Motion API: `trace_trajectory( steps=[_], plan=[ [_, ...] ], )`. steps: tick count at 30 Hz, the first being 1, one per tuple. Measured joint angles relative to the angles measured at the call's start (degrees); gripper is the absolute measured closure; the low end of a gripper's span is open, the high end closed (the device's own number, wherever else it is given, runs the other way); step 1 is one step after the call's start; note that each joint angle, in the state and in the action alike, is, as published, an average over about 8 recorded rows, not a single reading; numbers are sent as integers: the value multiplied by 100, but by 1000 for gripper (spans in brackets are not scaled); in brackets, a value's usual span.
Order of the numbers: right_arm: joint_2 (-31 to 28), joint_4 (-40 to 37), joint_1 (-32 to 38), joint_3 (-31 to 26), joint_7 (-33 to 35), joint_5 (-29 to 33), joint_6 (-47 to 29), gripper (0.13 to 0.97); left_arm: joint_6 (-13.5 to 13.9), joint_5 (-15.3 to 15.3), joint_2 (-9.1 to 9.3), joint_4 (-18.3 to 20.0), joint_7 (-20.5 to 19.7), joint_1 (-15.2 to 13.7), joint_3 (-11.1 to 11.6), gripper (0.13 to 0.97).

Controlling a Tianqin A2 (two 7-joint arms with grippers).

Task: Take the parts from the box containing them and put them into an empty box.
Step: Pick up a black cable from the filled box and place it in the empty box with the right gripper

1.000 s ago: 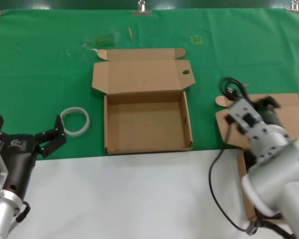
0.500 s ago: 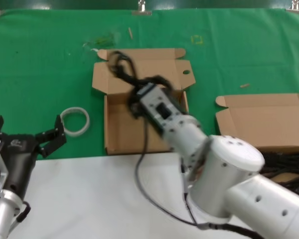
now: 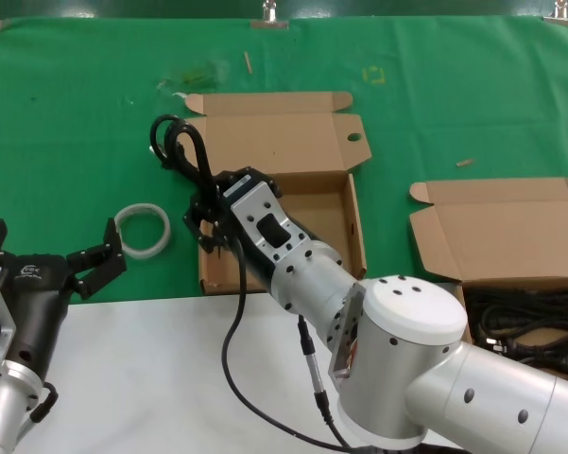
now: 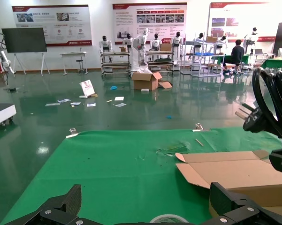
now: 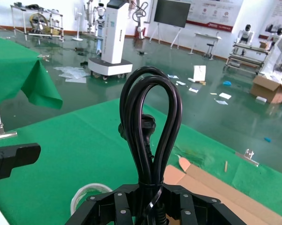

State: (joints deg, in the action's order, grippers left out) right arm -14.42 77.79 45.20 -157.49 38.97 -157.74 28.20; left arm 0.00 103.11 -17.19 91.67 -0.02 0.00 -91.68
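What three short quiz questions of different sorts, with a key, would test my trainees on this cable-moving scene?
1. True or false: the right end effector grips a black cable bundle.
2. Which box still holds cables? A) the box with the holed flap B) the box at the right edge
3. Fill in: the white ring lies on the ____ cloth, between the left end effector and the holed-flap box.

Key
1. True; the loop stands up out of its fingers in the right wrist view.
2. B
3. green
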Motion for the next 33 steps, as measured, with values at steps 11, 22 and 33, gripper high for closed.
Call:
trace_trajectory(
  steps=[11,22,33],
  plan=[
    [-1,70,-61,-23,-52,0,183,951,0,0,0,0,0,0,0,132],
    [-4,-61,-71,-24,11,0,266,951,0,0,0,0,0,0,0,132],
    [-7,-131,-78,-24,-49,0,318,951,0,0,0,0,0,0,0,132]
  ],
)
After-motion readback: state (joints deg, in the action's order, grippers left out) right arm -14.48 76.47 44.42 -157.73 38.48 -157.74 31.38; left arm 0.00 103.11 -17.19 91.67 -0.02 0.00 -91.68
